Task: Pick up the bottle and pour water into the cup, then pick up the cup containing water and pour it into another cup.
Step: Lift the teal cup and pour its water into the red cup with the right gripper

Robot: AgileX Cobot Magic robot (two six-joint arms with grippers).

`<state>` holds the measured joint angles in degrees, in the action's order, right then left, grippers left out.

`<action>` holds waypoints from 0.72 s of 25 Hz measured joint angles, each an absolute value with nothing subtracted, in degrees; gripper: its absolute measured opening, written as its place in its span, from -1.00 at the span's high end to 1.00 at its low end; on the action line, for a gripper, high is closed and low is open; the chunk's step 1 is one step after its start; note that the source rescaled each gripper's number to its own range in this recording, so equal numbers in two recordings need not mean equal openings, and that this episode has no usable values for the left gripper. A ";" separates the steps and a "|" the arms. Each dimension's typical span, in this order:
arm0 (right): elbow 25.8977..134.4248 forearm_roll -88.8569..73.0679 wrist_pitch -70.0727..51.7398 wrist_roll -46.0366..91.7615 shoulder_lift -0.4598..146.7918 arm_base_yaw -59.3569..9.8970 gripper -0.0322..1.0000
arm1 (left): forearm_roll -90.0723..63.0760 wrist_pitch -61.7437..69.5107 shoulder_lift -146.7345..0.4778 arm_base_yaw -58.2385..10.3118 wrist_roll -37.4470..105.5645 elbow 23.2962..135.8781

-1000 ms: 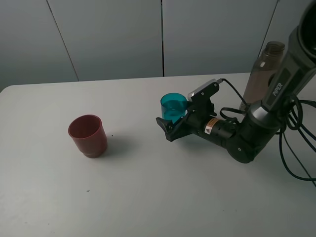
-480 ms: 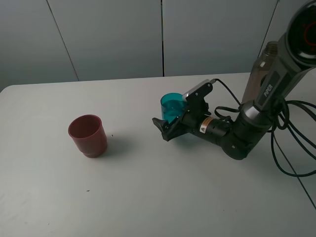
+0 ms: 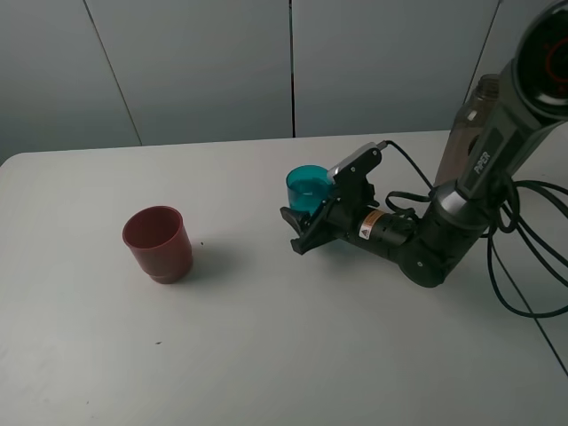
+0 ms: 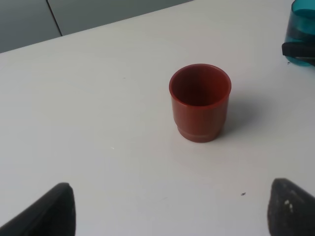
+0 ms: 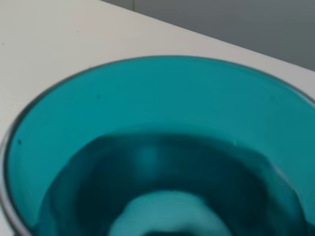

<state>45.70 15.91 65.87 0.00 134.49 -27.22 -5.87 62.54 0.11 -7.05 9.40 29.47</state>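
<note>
The cup (image 3: 307,188), a teal translucent tumbler, stands right of the table's middle. My right gripper (image 3: 306,215) is shut on the cup, its black fingers on the lower wall. The right wrist view is filled by the cup (image 5: 157,137), seen from above its rim. The bottle (image 3: 465,135), tall and smoky brown, stands at the back right behind the right arm. The other cup (image 3: 158,243), dull red, stands alone on the left. The left wrist view looks down on the red cup (image 4: 200,102), with the left gripper (image 4: 170,216) open well short of it and its fingertips (image 4: 51,214) wide apart.
The white table (image 3: 266,355) ends at a grey panelled wall behind. Black cables (image 3: 532,257) loop over the table's right side beside the right arm. The teal cup (image 4: 301,29) shows at the edge of the left wrist view.
The right gripper's fingers have shut on the teal cup, nudging it slightly left. Before that the arm reached a little further left. The red cup and bottle have not moved.
</note>
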 joint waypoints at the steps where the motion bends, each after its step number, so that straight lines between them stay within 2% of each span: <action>1: 45.70 15.91 65.91 0.00 134.49 -27.22 0.86 | -5.87 62.54 0.11 -7.05 9.40 29.47; 11: 45.70 17.85 66.01 0.31 134.49 -27.22 0.86 | -5.87 62.54 0.11 -7.05 9.40 29.47; 18: 45.70 20.72 58.27 1.92 129.99 -27.00 0.86 | -5.87 62.54 0.11 -7.05 9.40 29.47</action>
